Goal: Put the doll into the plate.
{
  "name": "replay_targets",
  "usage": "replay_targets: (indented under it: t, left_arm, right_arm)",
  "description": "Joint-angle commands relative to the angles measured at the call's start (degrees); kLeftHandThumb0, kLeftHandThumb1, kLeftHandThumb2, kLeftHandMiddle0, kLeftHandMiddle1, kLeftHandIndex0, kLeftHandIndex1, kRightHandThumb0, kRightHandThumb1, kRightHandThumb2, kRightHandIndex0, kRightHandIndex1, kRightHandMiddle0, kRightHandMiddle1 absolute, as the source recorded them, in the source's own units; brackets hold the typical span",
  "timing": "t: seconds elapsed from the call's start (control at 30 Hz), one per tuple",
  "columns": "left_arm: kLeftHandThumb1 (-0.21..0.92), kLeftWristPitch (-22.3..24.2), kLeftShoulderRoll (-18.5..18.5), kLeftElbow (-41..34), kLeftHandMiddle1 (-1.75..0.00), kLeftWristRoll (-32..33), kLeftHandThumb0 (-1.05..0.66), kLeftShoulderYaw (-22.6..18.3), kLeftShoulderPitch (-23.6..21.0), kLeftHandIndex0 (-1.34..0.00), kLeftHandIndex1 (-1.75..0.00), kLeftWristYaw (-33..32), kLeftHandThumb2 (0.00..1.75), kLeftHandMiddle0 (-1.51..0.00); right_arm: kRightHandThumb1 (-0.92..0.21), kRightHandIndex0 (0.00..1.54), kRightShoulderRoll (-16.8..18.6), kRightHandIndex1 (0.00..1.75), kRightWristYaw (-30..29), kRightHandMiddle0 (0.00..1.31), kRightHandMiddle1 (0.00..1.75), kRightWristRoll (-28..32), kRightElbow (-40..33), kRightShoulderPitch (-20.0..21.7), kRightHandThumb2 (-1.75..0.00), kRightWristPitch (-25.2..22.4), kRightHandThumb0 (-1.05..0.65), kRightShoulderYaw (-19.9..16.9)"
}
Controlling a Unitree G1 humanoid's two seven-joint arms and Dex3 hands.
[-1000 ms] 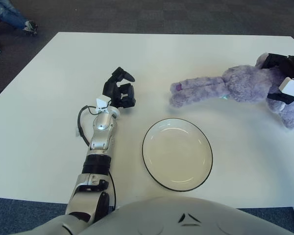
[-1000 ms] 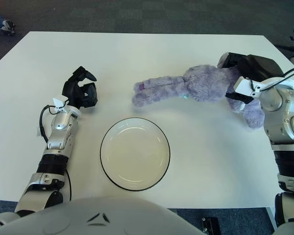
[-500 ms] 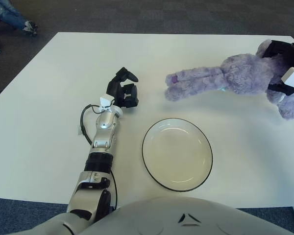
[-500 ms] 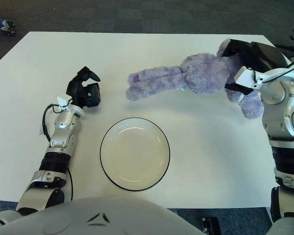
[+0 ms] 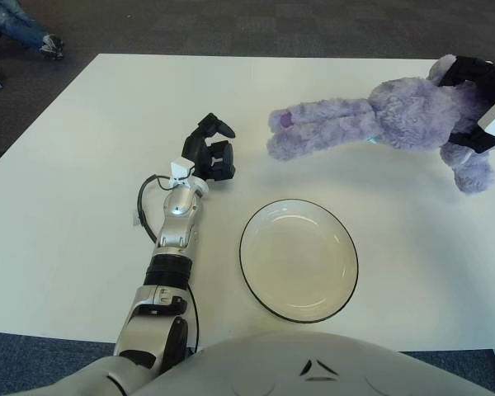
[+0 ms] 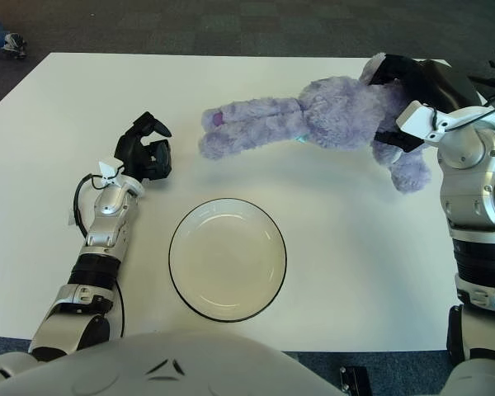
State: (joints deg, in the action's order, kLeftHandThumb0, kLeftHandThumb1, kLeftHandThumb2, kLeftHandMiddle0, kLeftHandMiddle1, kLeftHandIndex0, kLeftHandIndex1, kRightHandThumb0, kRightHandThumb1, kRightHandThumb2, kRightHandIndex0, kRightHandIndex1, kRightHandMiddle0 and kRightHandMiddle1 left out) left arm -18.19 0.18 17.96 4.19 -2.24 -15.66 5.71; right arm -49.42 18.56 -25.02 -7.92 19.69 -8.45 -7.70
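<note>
A purple plush doll (image 6: 313, 117) hangs stretched out above the table's far right, legs pointing left. My right hand (image 6: 406, 92) is shut on its head end and holds it up off the table. A white plate with a dark rim (image 6: 227, 259) lies on the table near the front middle, below and left of the doll. My left hand (image 6: 146, 150) rests left of the plate with fingers relaxed and holds nothing.
The white table (image 6: 82, 91) spreads all round the plate. Dark carpet lies beyond its far edge. A person's legs (image 5: 21, 25) show at the far left corner on the floor.
My right hand has lifted the doll off the table and carried it left and farther back. My left hand has stayed almost in place.
</note>
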Motion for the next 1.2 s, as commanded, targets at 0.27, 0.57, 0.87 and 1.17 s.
replay_targets:
  t: [0.27, 0.57, 0.87, 1.17]
  left_arm:
    - [0.34, -1.03, -0.31, 2.03, -1.75, 0.77, -0.47, -0.14, -1.21, -0.59, -1.75, 1.21, 1.29, -1.27]
    - [0.35, -0.54, -0.70, 2.16, -1.75, 1.19, -0.47, -0.33, -1.49, -0.58, -1.75, 1.34, 1.27, -1.25]
    - [0.36, -1.51, -0.63, 3.68, -1.75, 1.71, -0.46, -0.44, -2.09, -0.58, -1.75, 1.86, 1.26, -1.24]
    - [0.37, -2.29, -0.49, 4.77, -1.75, 2.09, -0.46, -0.49, -2.54, -0.57, -1.75, 2.30, 1.26, -1.23]
  right_arm:
    - [-0.07, 0.82, 2.09, 1.75, 2.84, 1.12, 1.75, 3.03, -1.86, 6.42, -1.62, -0.77, 0.58, 1.50]
    - [-0.08, 0.81, -0.09, 1.75, 9.20, 1.09, 1.75, 1.43, -1.27, 13.18, -1.61, 1.16, 0.58, 6.42]
    - [-0.10, 0.79, 2.68, 1.75, 13.37, 1.04, 1.75, 6.51, -2.51, 13.50, -1.59, -1.69, 0.57, 5.59]
    - [-0.10, 0.79, 4.37, 1.75, 13.89, 1.05, 1.75, 7.72, -4.61, 13.80, -1.58, -4.97, 0.56, 6.13]
